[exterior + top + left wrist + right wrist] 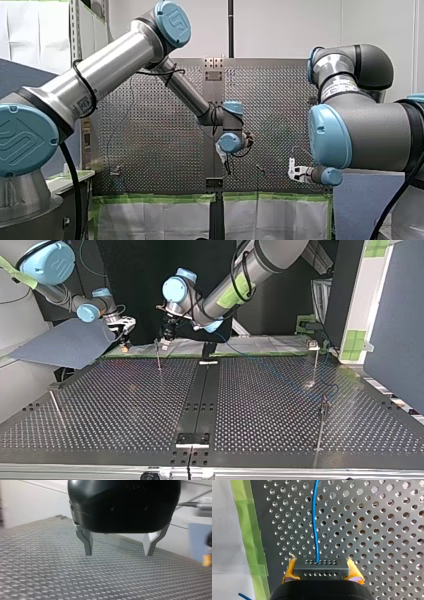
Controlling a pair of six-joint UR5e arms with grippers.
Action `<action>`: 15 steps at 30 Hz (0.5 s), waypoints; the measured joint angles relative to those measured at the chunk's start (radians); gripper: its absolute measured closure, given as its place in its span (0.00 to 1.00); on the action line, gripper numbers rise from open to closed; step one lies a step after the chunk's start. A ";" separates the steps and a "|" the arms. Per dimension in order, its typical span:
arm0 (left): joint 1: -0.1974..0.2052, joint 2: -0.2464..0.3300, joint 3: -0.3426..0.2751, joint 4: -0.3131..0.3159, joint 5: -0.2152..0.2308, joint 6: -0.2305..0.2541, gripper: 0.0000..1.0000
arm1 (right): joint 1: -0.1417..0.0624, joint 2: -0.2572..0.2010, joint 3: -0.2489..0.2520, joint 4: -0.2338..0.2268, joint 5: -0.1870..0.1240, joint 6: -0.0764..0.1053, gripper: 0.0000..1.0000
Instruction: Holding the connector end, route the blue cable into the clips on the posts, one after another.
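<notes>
In the right wrist view my right gripper [320, 560] is shut, its yellow pads [290, 570] clamping a dark connector block [321, 568]. The blue cable [314, 522] leaves the block and runs straight ahead over the perforated table [374, 530]. In the top view my right gripper [124, 334] hovers at the far left edge, and my left gripper [166, 337] hangs just above a thin post [159, 357]. My left gripper [118, 553] is open, with bare metal fingers [87, 543] and only the table between them. More posts stand at the right [315, 362] [321, 427] and at the left [55, 407].
Green tape [249, 530] edges the table beside a white sheet. A grey-blue panel [65, 345] lies at the top view's left, under my right arm. A dark rail [200, 395] runs down the table's middle to a small plate [192, 439].
</notes>
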 joint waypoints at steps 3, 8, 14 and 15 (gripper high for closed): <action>0.004 0.033 -0.033 0.029 -0.005 -0.010 0.00 | 0.000 0.000 0.000 0.001 0.000 0.000 1.00; 0.003 0.089 -0.089 0.021 -0.029 -0.011 0.00 | 0.000 0.000 0.000 0.002 0.000 -0.001 1.00; 0.006 0.147 -0.147 0.032 -0.049 -0.032 0.00 | 0.003 0.000 -0.001 0.003 0.000 -0.003 1.00; 0.007 0.154 -0.154 0.033 -0.050 -0.038 0.00 | 0.003 0.000 -0.001 0.003 0.000 -0.004 1.00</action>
